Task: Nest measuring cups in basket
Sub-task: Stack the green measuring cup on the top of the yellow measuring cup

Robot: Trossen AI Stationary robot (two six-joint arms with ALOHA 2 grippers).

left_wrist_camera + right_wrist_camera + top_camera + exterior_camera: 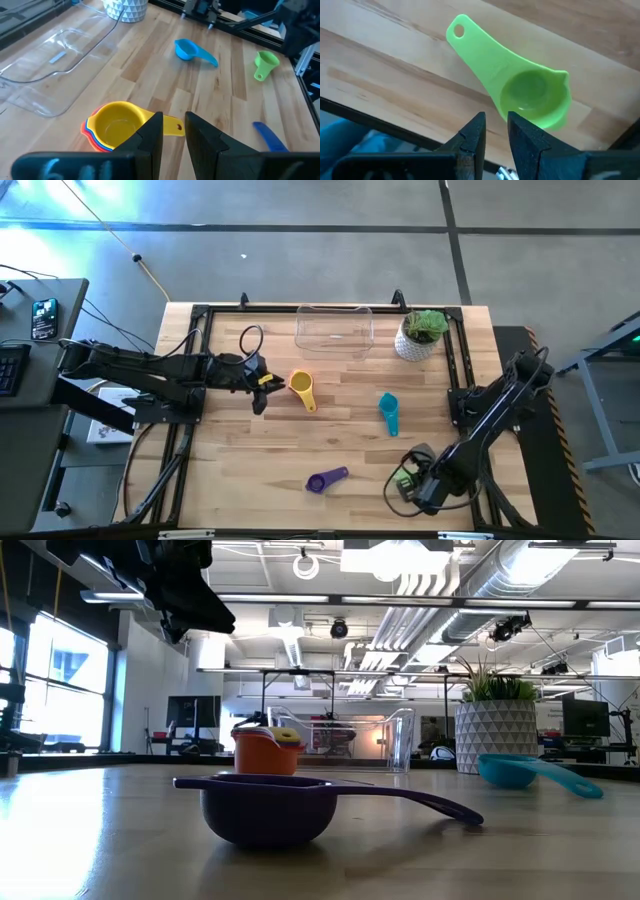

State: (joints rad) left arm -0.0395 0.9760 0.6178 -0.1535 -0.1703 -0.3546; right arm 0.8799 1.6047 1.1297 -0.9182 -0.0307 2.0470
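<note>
A stack of cups with a yellow cup [117,122] on top and orange and red rims beneath stands upright on the table [302,388]. My left gripper [173,131] hovers above and to its left, open by a narrow gap, holding nothing. The green cup [520,85] lies bowl up on the table near the front right. My right gripper [495,125] points down just above it, also open by a narrow gap. The teal cup [388,412] and the purple cup [325,480] lie apart on the wood. The clear basket [335,328] stands at the far edge.
A white pot with a green plant [420,335] stands right of the basket at the far edge. A dark frame [455,370] runs along the table's sides. Bare wood lies between the stack and the teal cup.
</note>
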